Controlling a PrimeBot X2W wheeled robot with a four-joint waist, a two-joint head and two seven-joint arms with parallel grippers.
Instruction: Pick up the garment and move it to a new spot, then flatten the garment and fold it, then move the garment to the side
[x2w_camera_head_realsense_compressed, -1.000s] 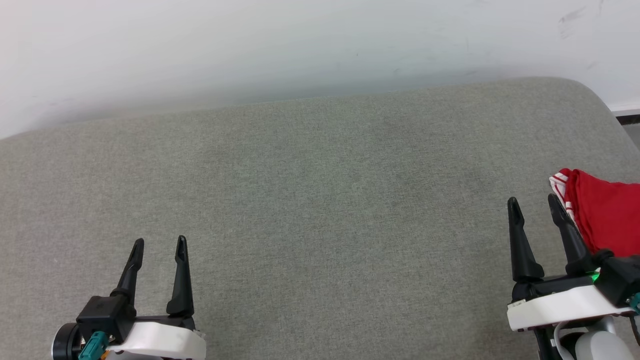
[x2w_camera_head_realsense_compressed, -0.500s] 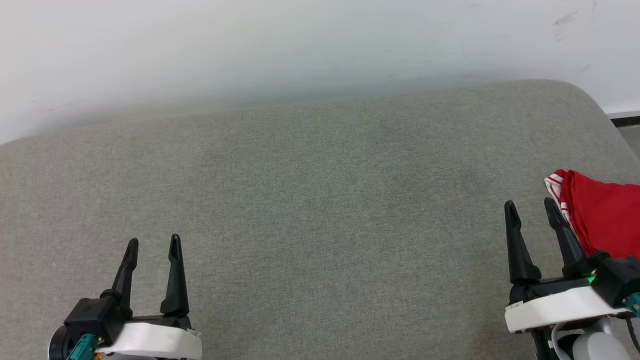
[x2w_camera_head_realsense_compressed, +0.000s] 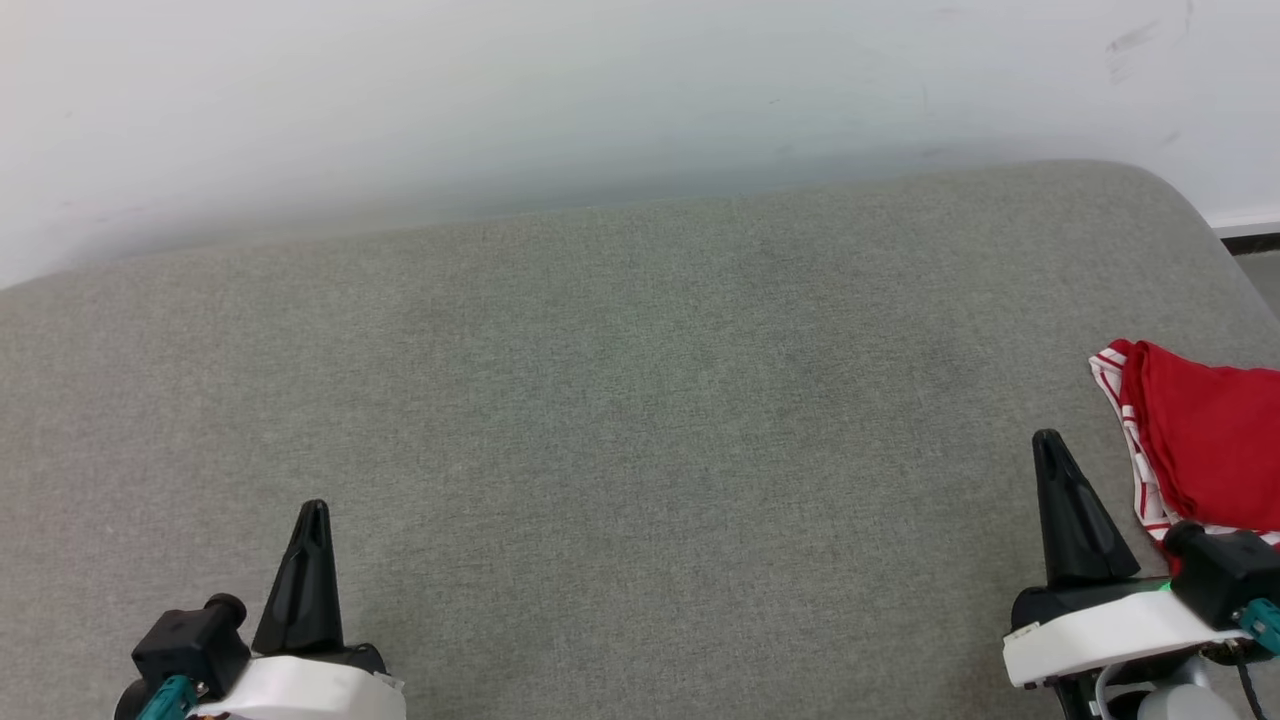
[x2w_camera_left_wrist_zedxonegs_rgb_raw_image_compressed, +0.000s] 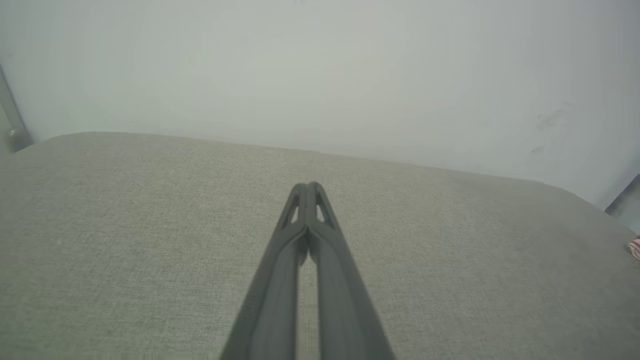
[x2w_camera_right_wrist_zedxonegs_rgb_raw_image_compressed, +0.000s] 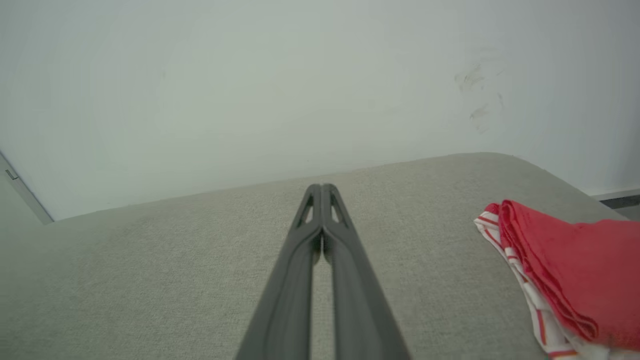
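Head view: pale wall (x2w_camera_head_realsense_compressed: 600, 80) across the top w/ a few dark scuffs at upper right. Below it a grey fabric-covered counter (x2w_camera_head_realsense_compressed: 640, 400) w/ a rounded far-right corner, taking up most of the pic.

Garment (x2w_camera_head_realsense_compressed: 1210, 440) lies folded on the counter at the far right, cut off by the pic's edge: red cloth on top, white-and-red striped trim along its left side. Right wrist view has the same stack (x2w_camera_right_wrist_zedxonegs_rgb_raw_image_compressed: 565, 280) at lower right, red over the striped white edge. Lettering can't be made out.

Right hand (x2w_camera_head_realsense_compressed: 1048, 445) at lower right, fingers pressed together into one dark point, nothing btwn them. It sits just left of the garment, apart from the cloth. Its own wrist view shows the tips (x2w_camera_right_wrist_zedxonegs_rgb_raw_image_compressed: 321, 189) meeting over bare counter.

Left hand (x2w_camera_head_realsense_compressed: 312, 515) at lower left, well apart from the garment, also fully closed and empty; tips (x2w_camera_left_wrist_zedxonegs_rgb_raw_image_compressed: 310, 187) touch in the left wrist view.
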